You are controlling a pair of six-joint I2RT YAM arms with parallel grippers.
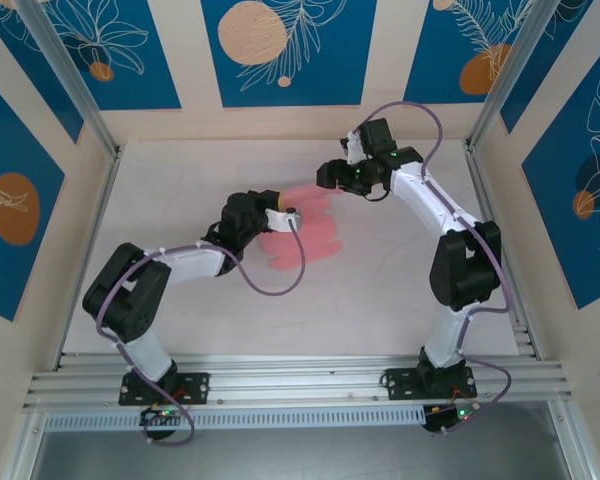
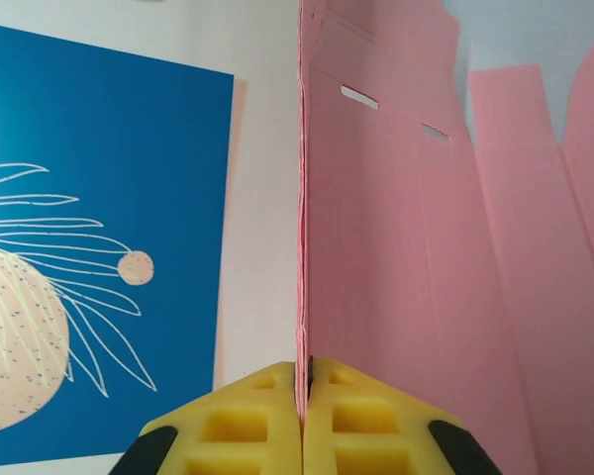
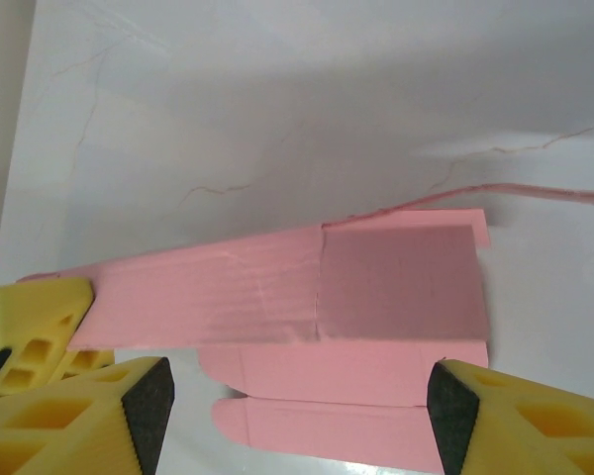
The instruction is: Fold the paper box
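The paper box (image 1: pixel 305 232) is a flat pink card sheet with tabs and slots, lying mid-table with one panel raised. My left gripper (image 1: pixel 292 218) is shut on the edge of that upright panel (image 2: pixel 376 247), seen edge-on between the yellow pads (image 2: pixel 267 421). My right gripper (image 1: pixel 330 178) hovers open just beyond the sheet's far side. In the right wrist view its yellow fingers (image 3: pixel 89 416) stand wide apart over the folded panel (image 3: pixel 307 282) and the rounded tabs (image 3: pixel 317 401), touching nothing.
The white table (image 1: pixel 180 190) is walled by blue and cream patterned panels (image 1: pixel 290 50). Aluminium rails (image 1: pixel 280 385) run along the near edge by the arm bases. A purple cable (image 1: pixel 270 285) loops beside the left arm near the sheet.
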